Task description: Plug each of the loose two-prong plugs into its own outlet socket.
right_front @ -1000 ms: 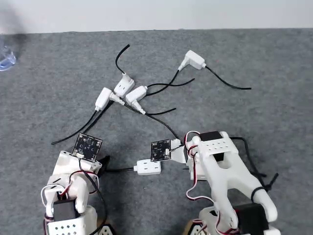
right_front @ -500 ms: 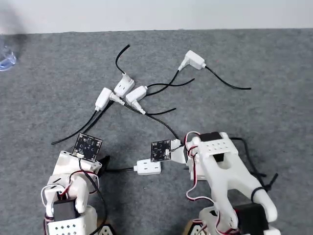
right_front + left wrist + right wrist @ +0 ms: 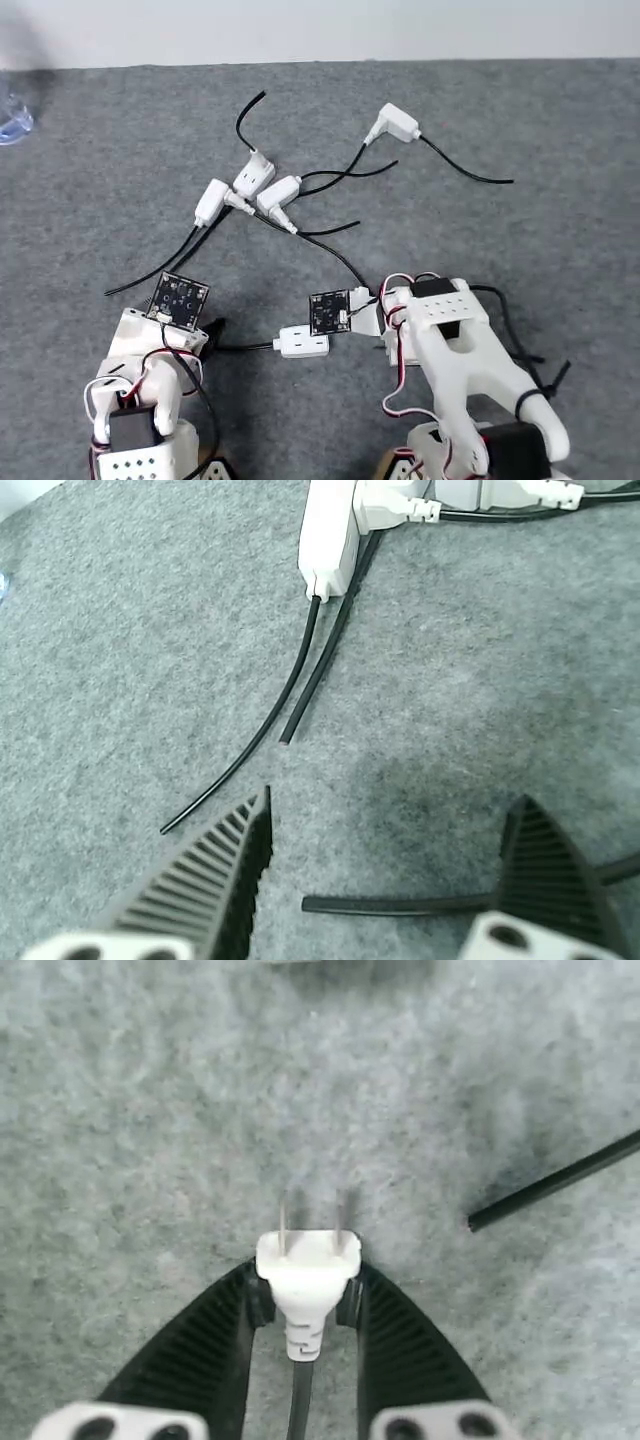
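The white two-prong plug (image 3: 305, 1272) I'm working with is pinched by its body in the right claw (image 3: 305, 1295). Its bare prongs point away from the wrist and sit just above the grey felt surface (image 3: 520, 250), in no socket yet. From above, it sits near the white rectangular outlet socket (image 3: 303, 344), which lies just beside my right arm with its black cord (image 3: 245, 347) running off towards the left arm. I'd judge that pairing is lined up but not made.

Farther out, a white angled plug (image 3: 397, 124) lies at the far side, already seated in its socket. Three white connector bodies (image 3: 250, 188) huddle mid-surface. Two of them have plugs seated in them. So I reckon only the plug in my right claw is left.

The left claw (image 3: 385, 870) is spread wide and holds nothing, low over the felt on its own side.

Compared with a second ago, my right arm has stayed in place and its claw has closed. The plug has stayed where it was, and the nearby socket has not shifted. The left arm has stayed put.
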### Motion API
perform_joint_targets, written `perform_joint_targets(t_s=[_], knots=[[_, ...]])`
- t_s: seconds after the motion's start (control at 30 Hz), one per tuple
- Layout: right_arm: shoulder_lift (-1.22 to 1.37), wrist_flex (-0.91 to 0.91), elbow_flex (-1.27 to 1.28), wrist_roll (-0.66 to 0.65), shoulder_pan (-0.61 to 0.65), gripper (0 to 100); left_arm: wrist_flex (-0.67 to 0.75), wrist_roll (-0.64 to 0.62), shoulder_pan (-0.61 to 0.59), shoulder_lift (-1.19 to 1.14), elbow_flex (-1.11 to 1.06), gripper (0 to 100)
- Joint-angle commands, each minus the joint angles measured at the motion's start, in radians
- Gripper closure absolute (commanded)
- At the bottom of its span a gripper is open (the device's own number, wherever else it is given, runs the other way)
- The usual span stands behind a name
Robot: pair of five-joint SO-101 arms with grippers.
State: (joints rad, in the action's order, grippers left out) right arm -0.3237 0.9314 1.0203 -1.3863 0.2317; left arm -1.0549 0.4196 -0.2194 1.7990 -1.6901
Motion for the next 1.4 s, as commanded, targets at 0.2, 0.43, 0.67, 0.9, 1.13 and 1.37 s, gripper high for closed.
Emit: perform_joint_targets(t_s=[0.2, 0.43, 0.67, 0.9, 1.13, 1.37], knots=[[-0.220, 0.348, -0.190, -0.003, 0.039, 98.8, 0.021, -0.117, 0.368, 0.021, 0.068, 66], [-0.278, 0.351, -0.192, 0.100, 0.059, 98.8, 0.091, -0.226, 0.638, 0.021, 0.105, 71], [-0.282, 0.309, -0.193, 0.146, 0.062, 98.8, 0.063, -0.218, 0.746, 0.021, 0.104, 73], [-0.288, 0.311, -0.193, 0.146, 0.058, 98.8, 0.239, -0.367, 0.612, 0.020, 0.128, 87], [-0.288, 0.220, -0.189, 0.334, 0.061, 98.8, 0.244, -0.664, 0.557, 0.020, 0.116, 94], [-0.288, 0.114, -0.189, 0.525, 0.074, 98.8, 0.374, -0.850, 0.663, 0.020, 0.008, 88]])
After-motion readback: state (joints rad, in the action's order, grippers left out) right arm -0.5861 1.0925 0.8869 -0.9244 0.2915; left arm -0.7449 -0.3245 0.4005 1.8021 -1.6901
